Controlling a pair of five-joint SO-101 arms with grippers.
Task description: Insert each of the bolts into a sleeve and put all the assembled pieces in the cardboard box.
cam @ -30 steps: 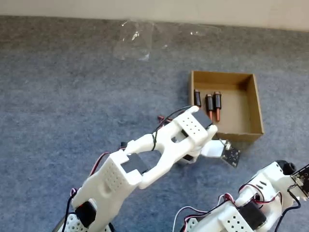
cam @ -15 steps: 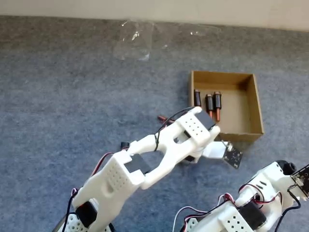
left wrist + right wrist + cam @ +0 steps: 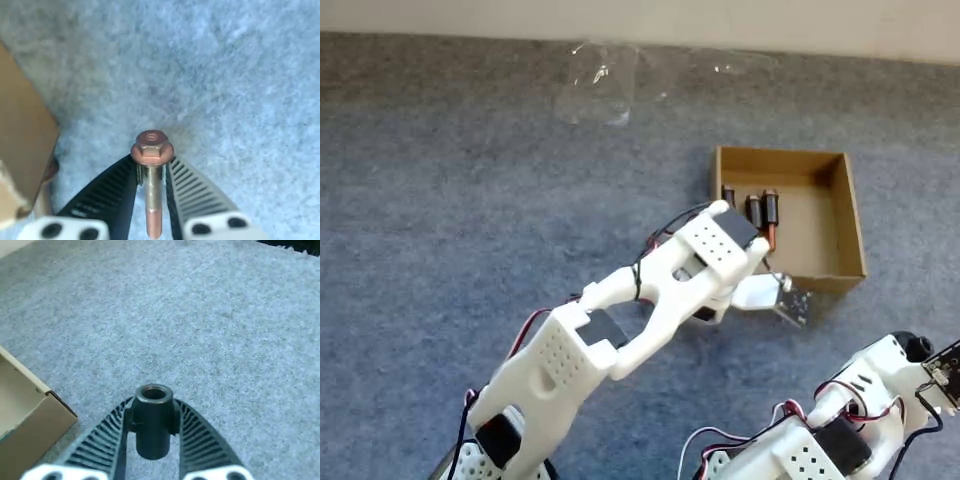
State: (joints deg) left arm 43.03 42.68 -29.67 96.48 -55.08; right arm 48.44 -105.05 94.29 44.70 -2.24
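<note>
My left gripper is shut on a copper bolt, its hex head pointing away from the wrist, above grey carpet beside the cardboard box. In the high view the left arm hangs just in front of the box, near its front left corner. My right gripper is shut on a black sleeve, its open bore facing away from the wrist, over carpet near the box's corner. Three assembled pieces lie inside the box at its left side.
Grey carpet covers the table. A crumpled clear plastic bag lies at the back, left of the box. The right arm's body sits at the front right.
The left arm's wrist has lifted and swung slightly back toward the box with the bolt. The right arm has stayed still.
</note>
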